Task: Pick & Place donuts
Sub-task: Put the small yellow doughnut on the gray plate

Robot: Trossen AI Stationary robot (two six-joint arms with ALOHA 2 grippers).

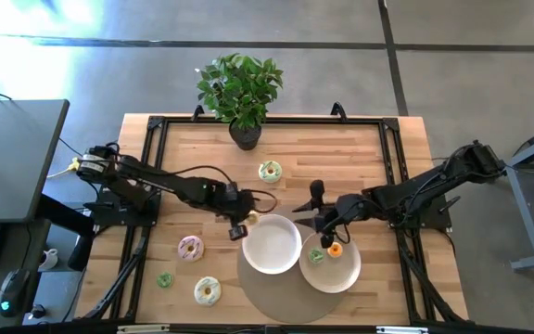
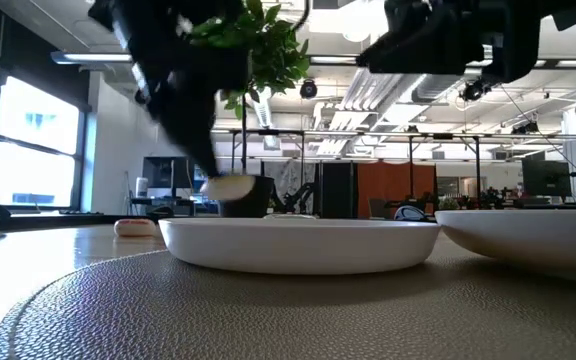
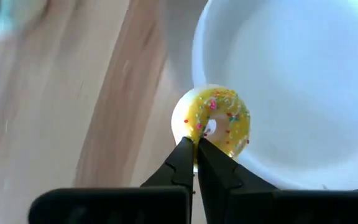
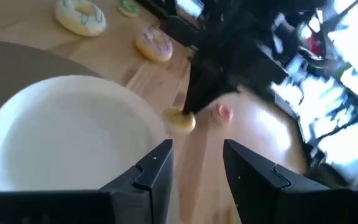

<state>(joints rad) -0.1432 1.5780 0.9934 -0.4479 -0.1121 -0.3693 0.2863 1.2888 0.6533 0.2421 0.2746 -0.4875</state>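
On the left of the table lie a green donut [image 1: 164,278], a pink donut [image 1: 190,248] and a pale yellow donut [image 1: 208,290], all loose on the wood. The left gripper [image 1: 238,230] pinches a yellow sprinkled donut [image 3: 215,121] between closed fingers, just at the rim of the left plate [image 1: 272,246]. To pass it well, I would carry it to the right gripper, let that close on it, then open. The right gripper [image 1: 324,225] hangs open and empty above the right plate [image 1: 331,267], where an orange donut [image 1: 335,249] and a small green one [image 1: 316,255] sit.
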